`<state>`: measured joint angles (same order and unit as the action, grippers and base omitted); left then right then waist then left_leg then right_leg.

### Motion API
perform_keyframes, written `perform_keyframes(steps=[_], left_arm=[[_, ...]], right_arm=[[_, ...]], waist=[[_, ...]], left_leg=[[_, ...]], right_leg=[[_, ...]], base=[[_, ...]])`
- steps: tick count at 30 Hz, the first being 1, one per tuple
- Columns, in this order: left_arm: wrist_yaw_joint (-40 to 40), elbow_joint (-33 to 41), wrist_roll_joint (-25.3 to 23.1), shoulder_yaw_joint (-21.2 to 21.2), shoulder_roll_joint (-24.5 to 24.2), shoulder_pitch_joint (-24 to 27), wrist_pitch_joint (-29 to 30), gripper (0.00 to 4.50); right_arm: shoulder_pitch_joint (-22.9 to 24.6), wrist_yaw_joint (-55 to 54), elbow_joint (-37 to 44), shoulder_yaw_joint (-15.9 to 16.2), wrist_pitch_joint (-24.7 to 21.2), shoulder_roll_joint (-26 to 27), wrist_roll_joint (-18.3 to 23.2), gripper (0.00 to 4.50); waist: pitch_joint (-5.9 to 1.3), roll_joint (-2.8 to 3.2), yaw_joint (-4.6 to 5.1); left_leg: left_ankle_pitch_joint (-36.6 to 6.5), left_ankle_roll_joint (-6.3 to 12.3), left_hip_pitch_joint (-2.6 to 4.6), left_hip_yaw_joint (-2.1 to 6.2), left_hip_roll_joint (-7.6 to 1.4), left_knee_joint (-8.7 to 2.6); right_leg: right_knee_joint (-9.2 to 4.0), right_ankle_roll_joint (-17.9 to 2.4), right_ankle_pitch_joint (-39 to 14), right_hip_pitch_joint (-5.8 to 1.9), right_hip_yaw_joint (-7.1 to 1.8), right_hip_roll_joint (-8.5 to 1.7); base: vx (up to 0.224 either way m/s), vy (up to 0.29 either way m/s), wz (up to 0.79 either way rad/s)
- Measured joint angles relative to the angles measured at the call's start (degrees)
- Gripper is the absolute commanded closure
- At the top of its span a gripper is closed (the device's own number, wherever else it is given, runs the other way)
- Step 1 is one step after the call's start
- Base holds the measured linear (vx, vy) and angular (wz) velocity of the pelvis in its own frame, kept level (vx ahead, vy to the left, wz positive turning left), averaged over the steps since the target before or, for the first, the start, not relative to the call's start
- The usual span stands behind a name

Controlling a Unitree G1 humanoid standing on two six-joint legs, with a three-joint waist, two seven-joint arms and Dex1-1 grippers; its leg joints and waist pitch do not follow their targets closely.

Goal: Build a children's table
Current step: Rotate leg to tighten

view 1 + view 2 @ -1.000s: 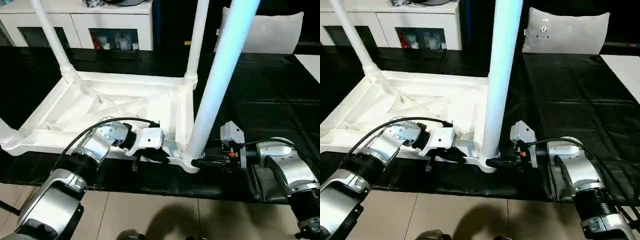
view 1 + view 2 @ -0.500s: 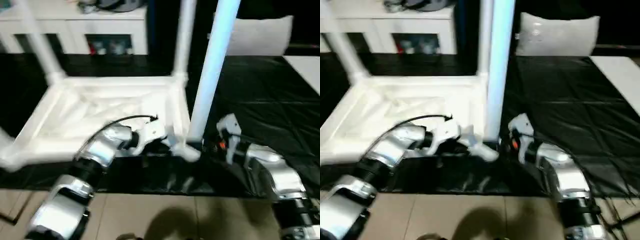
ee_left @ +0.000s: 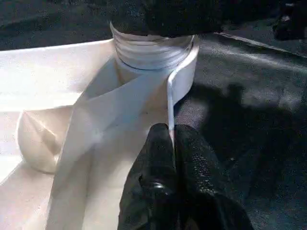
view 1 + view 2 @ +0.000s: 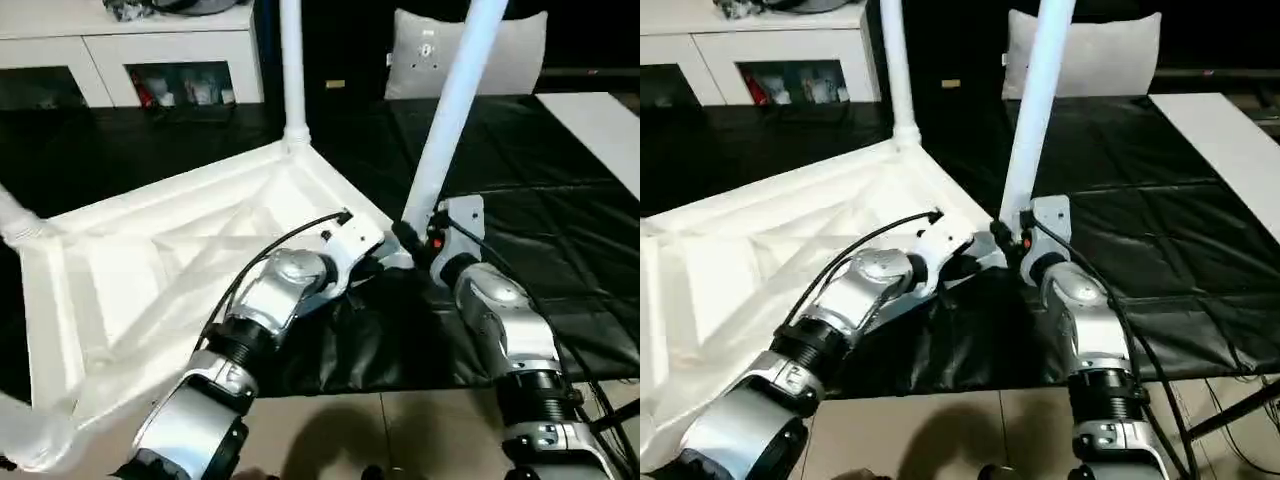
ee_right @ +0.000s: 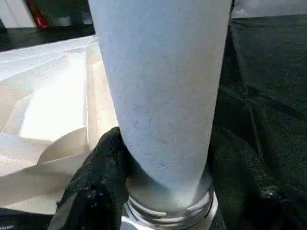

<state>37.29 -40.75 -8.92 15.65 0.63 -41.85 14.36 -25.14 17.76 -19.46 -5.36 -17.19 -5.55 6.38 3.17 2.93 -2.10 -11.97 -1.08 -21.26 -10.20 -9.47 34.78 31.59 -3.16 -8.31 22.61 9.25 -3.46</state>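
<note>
A: Quick, where's the table?
B: Children's table [image 4: 190, 250] lies upside down on the black mat [image 4: 560, 220], ribbed underside up, turned at an angle so one corner points toward the robot's arms. Tabletop takes the left and middle of the scene.
A: Legs?
B: Near-right leg [image 4: 455, 110] stands up from the corner socket [image 3: 153, 52] by the end effectors, leaning slightly right. Far leg [image 4: 291, 60] stands upright at the far corner. Another leg base [image 4: 18, 225] shows at the left edge, one more [image 4: 35, 440] at the near left.
A: Left end effector?
B: Left end effector [image 3: 171, 143], fingers pressed together, pinching the thin edge of the tabletop's rim [image 3: 169, 103] just beside the socket. Head view puts it at the near-right corner, left of the leg.
A: Right one?
B: Right end effector [image 4: 412, 240] is at the bottom of that near-right leg, from the right side. One black finger [image 5: 103, 177] lies against the leg just above the threaded collar [image 5: 168, 211]. Fingers spread around the leg as wide as the tube; looks like a grip on it.
A: Background?
B: White cabinet [image 4: 150, 60] with glass doors far left, grey pillow [image 4: 500, 60] far right behind the leg, flat white board [image 4: 600, 120] at the right edge. Tile floor [image 4: 400, 440] near the robot.
</note>
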Motion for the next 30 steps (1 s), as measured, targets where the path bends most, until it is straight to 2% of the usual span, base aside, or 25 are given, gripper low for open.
perform_keyframes(steps=[4, 9, 16, 19, 24, 25, 28, 30], left_arm=[[1.68, 0.02, -0.95, 1.95, -2.19, 0.02, -3.03, 4.5], [5.2, 0.38, -1.2, 3.26, -5.5, 0.73, -6.4, 4.5], [14.2, -1.57, -0.11, 4.19, -11.01, 0.77, -14.9, 4.5], [20.57, -1.77, 1.04, 4.61, -13.73, 0.77, -17.6, 4.5], [27.13, -4.21, 1.39, 5.65, -15.99, -0.05, -23.98, 4.5], [28.02, -4.52, 1.4, 5.79, -16.1, -0.22, -24.55, 4.5], [32.17, -4.71, 2.27, 6.27, -16.88, -0.51, -25.97, 4.5], [35.31, -4.7, 3.14, 6.46, -17.62, -0.51, -26.47, 4.5]], right_arm=[[1.09, 4.17, 0.15, -0.15, 1.59, -0.92, 1.94, 1.43], [3.23, 10.74, 1.01, 1.9, 3.1, -4.91, 2.19, 0.98], [4.8, 25.9, 2.39, 4.76, 7.06, -14.45, 3.23, 0.45], [4.82, 32.08, 3.21, 5.59, 9.22, -17.68, 4.18, 0.45], [4.82, 42.76, 4.99, 8.3, 10.7, -20.75, 6.45, 0.45], [4.83, 43.92, 5.08, 8.62, 10.68, -20.9, 6.71, 0.72], [4.81, 47.92, 5.06, 9.64, 10.28, -22.13, 7.61, 0.83], [4.65, 50.56, 4.71, 10.16, 9.66, -22.65, 8.49, 1.07]], waist=[[0.0, 0.01, -0.26], [0.01, 0.02, -0.87], [0.02, 0.05, -1.52], [0.02, 0.05, -1.96], [0.0, 0.07, -3.5], [0.0, 0.07, -3.67], [0.0, 0.07, -4.1], [0.0, 0.07, -4.4]], left_leg=[[0.03, 0.01, -0.12, -0.03, 0.0, 0.15], [0.15, -0.1, 0.01, -0.04, -0.01, 0.2], [0.16, -0.08, -0.01, -0.05, -0.01, 0.22], [0.16, -0.07, -0.02, -0.05, -0.02, 0.22], [0.17, -0.07, 0.03, -0.08, -0.03, 0.27], [0.16, -0.07, 0.03, -0.09, -0.03, 0.29], [0.16, -0.07, 0.02, -0.12, -0.02, 0.31], [0.16, -0.07, 0.02, -0.12, -0.04, 0.3]], right_leg=[[0.34, 0.12, -0.15, 0.27, -0.05, -0.03], [0.41, 0.03, -0.09, 0.15, -0.05, -0.05], [0.42, 0.05, -0.08, 0.16, -0.06, -0.06], [0.44, 0.05, -0.08, 0.19, -0.06, -0.05], [0.45, 0.05, -0.08, 0.09, -0.05, -0.07], [0.45, 0.05, -0.08, 0.09, -0.06, -0.08], [0.45, 0.05, -0.08, 0.1, -0.06, -0.1], [0.49, 0.05, -0.08, 0.12, -0.06, -0.1]], base=[[0.0, 0.0, 0.0], [0.0, 0.0, 0.0], [0.0, 0.0, 0.0], [0.0, 0.0, 0.0], [0.0, 0.0, 0.0], [0.0, 0.0, 0.0], [0.0, 0.0, 0.0], [0.0, 0.0, 0.0]])
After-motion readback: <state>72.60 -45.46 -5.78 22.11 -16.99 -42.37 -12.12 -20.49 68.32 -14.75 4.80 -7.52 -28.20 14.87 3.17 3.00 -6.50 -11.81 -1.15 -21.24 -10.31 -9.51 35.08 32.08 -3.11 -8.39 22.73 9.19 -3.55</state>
